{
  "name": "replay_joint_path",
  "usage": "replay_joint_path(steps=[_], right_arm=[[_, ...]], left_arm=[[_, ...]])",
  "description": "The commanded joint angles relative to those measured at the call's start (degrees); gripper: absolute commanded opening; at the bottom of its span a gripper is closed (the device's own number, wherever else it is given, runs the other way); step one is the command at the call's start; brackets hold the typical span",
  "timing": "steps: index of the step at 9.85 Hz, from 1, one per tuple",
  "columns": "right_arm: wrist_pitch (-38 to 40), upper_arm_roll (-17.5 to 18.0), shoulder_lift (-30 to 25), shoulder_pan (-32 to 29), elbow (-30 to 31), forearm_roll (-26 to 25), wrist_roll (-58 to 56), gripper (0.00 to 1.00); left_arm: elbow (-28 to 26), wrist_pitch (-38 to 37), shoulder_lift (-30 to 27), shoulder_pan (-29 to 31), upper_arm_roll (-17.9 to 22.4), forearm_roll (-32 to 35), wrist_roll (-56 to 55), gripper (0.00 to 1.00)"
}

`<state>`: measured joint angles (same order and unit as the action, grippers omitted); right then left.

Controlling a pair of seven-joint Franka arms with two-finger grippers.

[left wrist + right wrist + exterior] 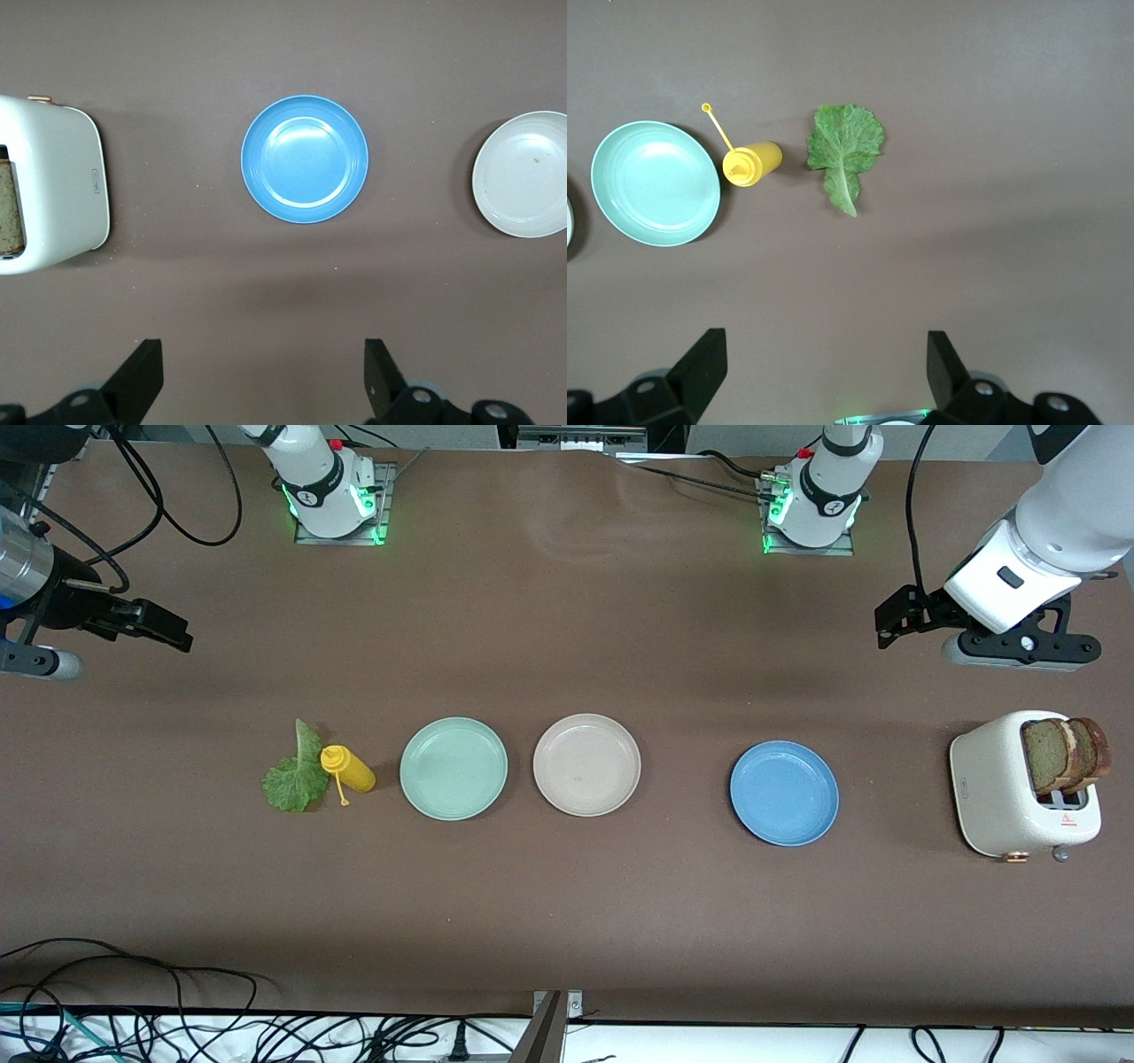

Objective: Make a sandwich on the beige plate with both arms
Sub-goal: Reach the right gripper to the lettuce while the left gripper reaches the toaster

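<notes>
both the left gripper (257, 381) and the right gripper (819, 376) hang spread and empty. the bread slices (1063, 755) stand tight in the toaster (1019, 793), well apart from the beige plate (586, 764); a slice may crumble or slip if pinched badly.

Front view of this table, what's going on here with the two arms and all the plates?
Nothing is being handled yet. The left gripper hangs open near the toaster, which holds two bread slices. The right gripper hangs open at its own end, near the lettuce leaf and yellow squeeze bottle. The beige plate sits bare between the mint-green plate and the blue plate.
</notes>
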<state>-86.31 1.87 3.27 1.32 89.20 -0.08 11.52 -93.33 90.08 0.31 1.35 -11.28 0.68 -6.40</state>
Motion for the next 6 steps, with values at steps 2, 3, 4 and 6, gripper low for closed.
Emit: replay_joint_path(steps=[2,3,4,6], right_arm=[[0.44,-0.03,-0.28,-0.17,-0.16,0.35,-0.35,1.00],[0.53,-0.03,-0.28,-0.17,-0.16,0.35,-0.53,1.00],[0.27,-0.03,-0.28,-0.17,-0.16,0.43,-1.05,1.00],[0.09,-0.03,-0.28,-0.17,-0.16,0.69,-1.06,1.00]], left_arm=[[-0.19,-0.25,-0.58,0.32,-0.41,0.99,0.86,1.00],[-0.19,-0.25,-0.58,0.32,-0.41,0.99,0.86,1.00],[-0.19,-0.25,-0.58,0.32,-0.41,0.99,0.69,1.00],[-0.19,-0.34,-0.58,0.32,-0.41,0.99,0.68,1.00]])
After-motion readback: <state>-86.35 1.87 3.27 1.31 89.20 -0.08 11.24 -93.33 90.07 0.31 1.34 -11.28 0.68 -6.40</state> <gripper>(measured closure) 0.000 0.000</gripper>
